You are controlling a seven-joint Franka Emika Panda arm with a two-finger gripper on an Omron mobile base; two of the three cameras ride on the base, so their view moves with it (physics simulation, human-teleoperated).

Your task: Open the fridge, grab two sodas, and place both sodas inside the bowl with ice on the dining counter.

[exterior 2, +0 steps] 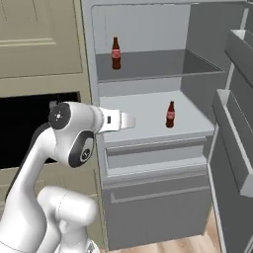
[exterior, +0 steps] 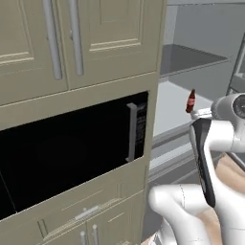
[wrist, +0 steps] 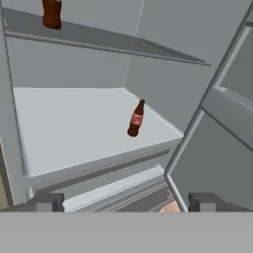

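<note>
The fridge (exterior 2: 148, 106) stands open, with its pale grey shelves showing and its door (exterior 2: 232, 148) swung out to the right. One soda (exterior 2: 116, 53) stands upright on the upper shelf, at the left. The other soda (exterior 2: 170, 114) (wrist: 136, 118) (exterior: 191, 101) stands on the wide shelf below, near its front right. My gripper (wrist: 126, 202) is open with nothing between its fingertips (wrist: 49, 201). It hovers in front of the lower shelf's left edge, pointing into the fridge, well short of the lower soda. The bowl and the dining counter are out of view.
A beige cabinet with a black microwave (exterior: 72, 143) borders the fridge on the left. Closed drawers (exterior 2: 153, 158) sit under the lower shelf. Door bins (exterior 2: 237, 54) jut out on the right. Wood floor (exterior 2: 163, 244) shows below.
</note>
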